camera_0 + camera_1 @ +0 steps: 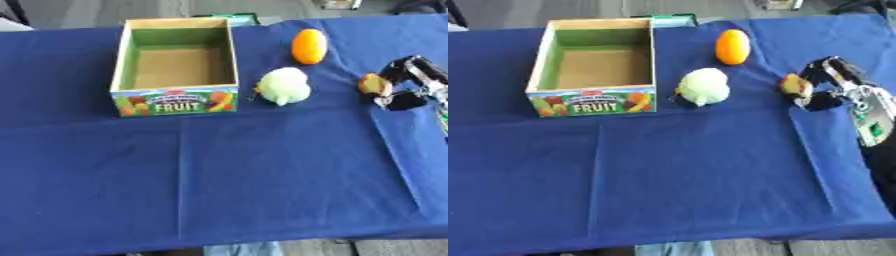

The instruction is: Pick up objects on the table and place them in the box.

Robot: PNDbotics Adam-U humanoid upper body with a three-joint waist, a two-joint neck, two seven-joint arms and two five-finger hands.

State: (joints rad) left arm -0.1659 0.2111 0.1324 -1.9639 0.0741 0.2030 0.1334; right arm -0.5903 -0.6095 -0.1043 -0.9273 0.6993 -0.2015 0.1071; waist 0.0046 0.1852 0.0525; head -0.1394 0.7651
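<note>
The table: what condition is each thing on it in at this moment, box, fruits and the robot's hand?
Box: upright, open-topped, empty.
Orange fruit: lying on the cloth, untouched, right of the box.
Pale green fruit: resting on the cloth beside the box, untouched.
Small red-and-yellow fruit: pinched in the right hand.
Right hand: fingers curled round that small fruit.
Left hand: not in view.

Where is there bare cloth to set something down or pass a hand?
The whole near half of the blue tablecloth, in front of the FRUIT box, is bare. It is crowded to the right of the box: pale green fruit, orange fruit, and the right hand on a small reddish-yellow fruit.
</note>
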